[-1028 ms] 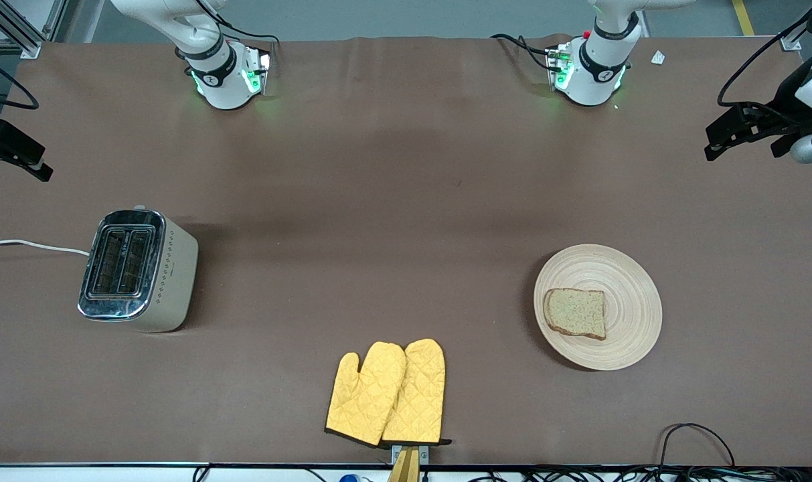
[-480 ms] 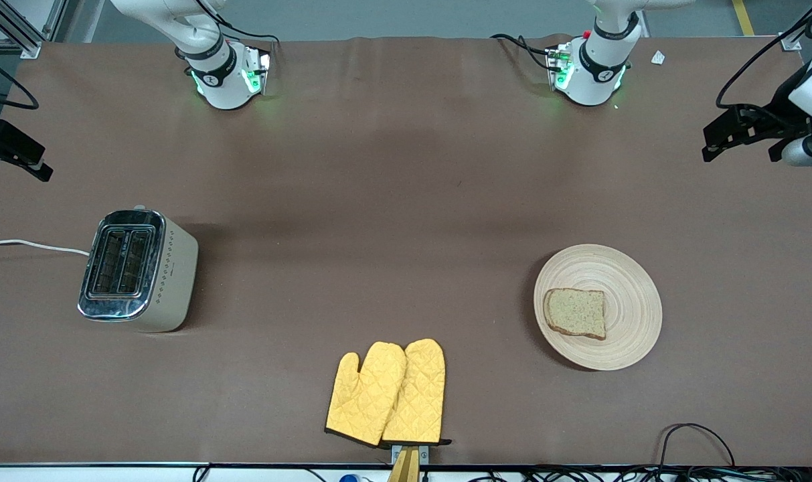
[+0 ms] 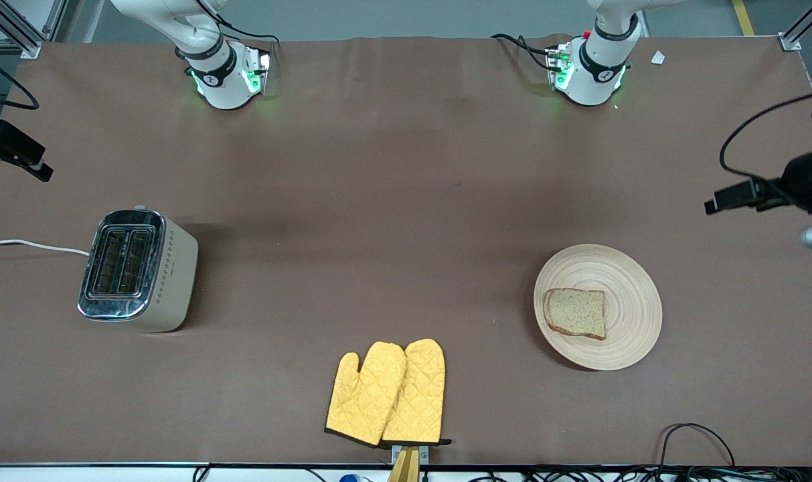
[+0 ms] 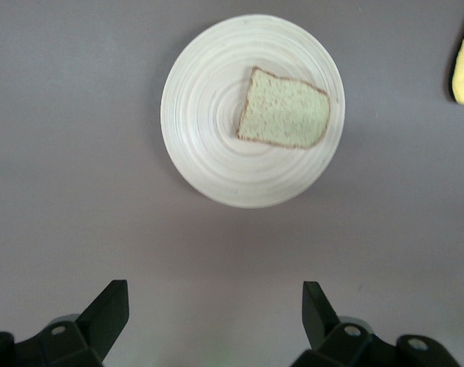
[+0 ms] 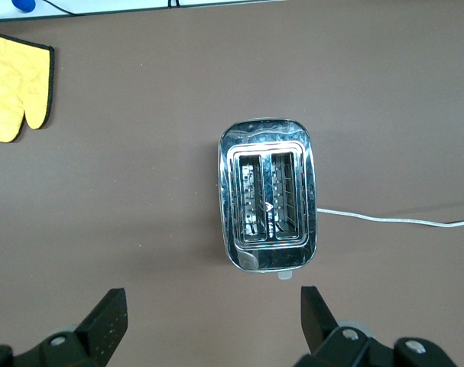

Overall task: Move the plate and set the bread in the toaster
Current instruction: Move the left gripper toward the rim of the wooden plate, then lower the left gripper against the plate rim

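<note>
The pale wooden plate (image 3: 630,294) lies toward the left arm's end of the table, with the slice of brown bread (image 3: 575,312) flat on it. The cream toaster (image 3: 138,268) stands upright toward the right arm's end, both chrome slots empty. My left gripper (image 3: 721,199) hangs open above the table edge beside the plate; in its wrist view the gripper (image 4: 215,300) is open and empty, apart from the plate (image 4: 209,138) and bread (image 4: 283,111). My right gripper (image 3: 14,164) waits open over the table's end, short of the toaster (image 5: 268,195), with its fingers (image 5: 113,306) wide.
A pair of yellow oven mitts (image 3: 387,393) lies near the front edge, between toaster and plate. The toaster's white cord (image 3: 31,245) runs off the right arm's end of the table. Black cables (image 3: 697,435) loop at the front edge near the plate.
The left gripper has swung from higher over the table's end toward the plate and turned. The right arm, plate, bread and toaster have not moved.
</note>
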Robot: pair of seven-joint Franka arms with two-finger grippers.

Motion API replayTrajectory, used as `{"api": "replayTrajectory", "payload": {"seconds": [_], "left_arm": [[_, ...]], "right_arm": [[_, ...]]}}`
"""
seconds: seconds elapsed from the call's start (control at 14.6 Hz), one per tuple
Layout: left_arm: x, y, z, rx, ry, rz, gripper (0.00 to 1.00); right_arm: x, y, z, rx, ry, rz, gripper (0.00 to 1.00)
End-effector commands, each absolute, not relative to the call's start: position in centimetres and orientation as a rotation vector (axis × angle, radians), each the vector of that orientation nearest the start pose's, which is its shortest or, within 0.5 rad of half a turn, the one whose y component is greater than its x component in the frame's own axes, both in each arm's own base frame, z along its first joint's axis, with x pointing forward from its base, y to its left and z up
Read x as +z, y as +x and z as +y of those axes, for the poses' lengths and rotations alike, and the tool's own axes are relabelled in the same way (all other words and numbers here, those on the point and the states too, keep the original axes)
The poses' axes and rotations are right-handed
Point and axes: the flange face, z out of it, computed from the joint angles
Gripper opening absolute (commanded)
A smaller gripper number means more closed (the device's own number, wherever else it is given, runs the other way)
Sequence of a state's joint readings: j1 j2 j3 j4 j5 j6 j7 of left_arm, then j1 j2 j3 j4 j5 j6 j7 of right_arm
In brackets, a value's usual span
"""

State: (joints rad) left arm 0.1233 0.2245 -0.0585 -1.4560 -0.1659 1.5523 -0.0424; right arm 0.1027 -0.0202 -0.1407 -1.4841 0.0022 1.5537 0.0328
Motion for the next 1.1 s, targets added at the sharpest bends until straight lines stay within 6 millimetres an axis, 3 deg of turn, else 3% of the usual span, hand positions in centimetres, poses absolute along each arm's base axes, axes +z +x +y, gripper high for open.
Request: {"api": "replayTrajectory", "payload": {"seconds": [0.0,0.27,0.41,0.69,1.03], "left_arm": [[51.8,64.0,4.7,0.19,-3.376,-0.274,1.0],[46.1,65.7,9.2,0.223,-3.477,-0.375,1.0],[43.0,66.0,11.2,0.273,-3.51,-0.349,1.0],[34.9,66.2,16.8,0.273,-3.66,-0.239,1.0],[26.4,65.9,20.5,0.193,-3.77,-0.108,0.99]], "right_arm": [[66.2,54.4,-1.9,-0.122,-3.134,0.106,1.0],[64.2,54.9,-1.2,-0.12,-3.134,0.087,1.0],[63.0,55.1,-1.2,-0.127,-3.133,0.087,1.0],[61.5,55.4,-0.9,-0.119,-3.129,0.085,1.0],[60.3,55.4,-0.5,-0.087,-3.11,0.111,1.0]]}}
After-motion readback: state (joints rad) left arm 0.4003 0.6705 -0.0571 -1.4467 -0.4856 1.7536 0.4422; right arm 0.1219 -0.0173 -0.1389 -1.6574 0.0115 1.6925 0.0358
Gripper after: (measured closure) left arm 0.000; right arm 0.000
